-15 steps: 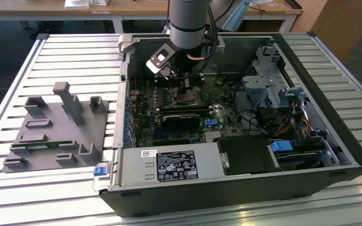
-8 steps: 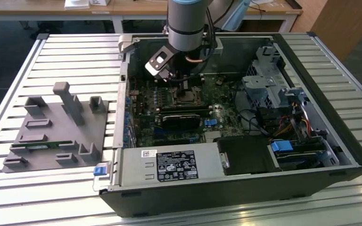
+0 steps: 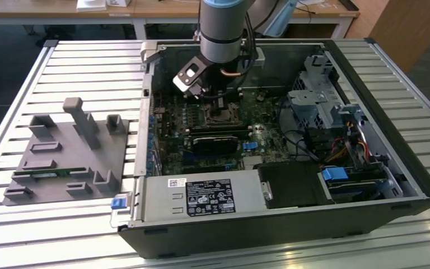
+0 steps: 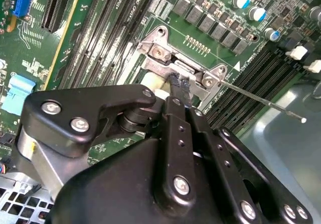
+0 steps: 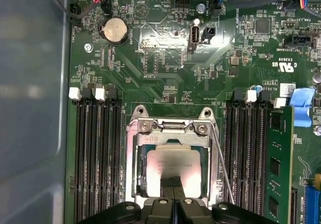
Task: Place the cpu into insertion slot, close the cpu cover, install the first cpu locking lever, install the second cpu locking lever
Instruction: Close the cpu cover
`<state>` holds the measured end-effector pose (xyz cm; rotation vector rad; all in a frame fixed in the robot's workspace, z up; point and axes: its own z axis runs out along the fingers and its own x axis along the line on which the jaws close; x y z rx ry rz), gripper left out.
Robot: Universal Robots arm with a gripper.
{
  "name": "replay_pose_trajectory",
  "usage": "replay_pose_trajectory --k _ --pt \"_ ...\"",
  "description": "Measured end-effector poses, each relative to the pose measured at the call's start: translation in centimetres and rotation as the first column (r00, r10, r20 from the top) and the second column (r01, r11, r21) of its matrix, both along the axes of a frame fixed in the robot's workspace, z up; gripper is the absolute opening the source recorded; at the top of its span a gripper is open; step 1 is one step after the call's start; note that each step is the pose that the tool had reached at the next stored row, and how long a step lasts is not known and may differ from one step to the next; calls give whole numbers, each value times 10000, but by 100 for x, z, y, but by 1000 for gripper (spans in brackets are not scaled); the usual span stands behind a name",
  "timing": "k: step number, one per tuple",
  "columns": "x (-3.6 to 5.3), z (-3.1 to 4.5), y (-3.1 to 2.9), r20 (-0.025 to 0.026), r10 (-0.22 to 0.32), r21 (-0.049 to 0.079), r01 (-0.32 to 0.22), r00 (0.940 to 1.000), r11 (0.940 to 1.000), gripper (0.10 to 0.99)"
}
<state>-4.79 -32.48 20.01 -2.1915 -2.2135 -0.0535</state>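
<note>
The cpu (image 5: 173, 161) lies flat in the insertion slot (image 3: 216, 116) of the green motherboard, its silver top showing through the window of the cpu cover (image 5: 133, 158). The cover lies down flat around it. My gripper (image 5: 173, 183) is shut, with its black fingertips together over the near edge of the cpu and cover; nothing is held between them. In the second wrist view the gripper (image 4: 179, 82) tip sits right at the socket's metal frame. A thin wire locking lever (image 5: 223, 163) stands free beside the socket and sticks out over the memory slots (image 4: 261, 102).
Long black memory slots (image 5: 95, 153) flank the socket, with a green memory stick (image 5: 278, 158) on one side. A labelled power supply box (image 3: 200, 196) fills the case's near side, and drive cages (image 3: 319, 98) stand at the exterior view's right. A grey fixture (image 3: 65, 151) rests on the slatted table.
</note>
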Motion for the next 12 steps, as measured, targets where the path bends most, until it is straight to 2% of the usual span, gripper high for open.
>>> replay_pose_trajectory --k 4,10,12 --pt "21 5 1 3 -1 39 1 10000 10000 106" --pt "21 148 0 1 0 101 0 10000 9999 106" --pt "23 151 1 2 0 105 0 10000 9999 106"
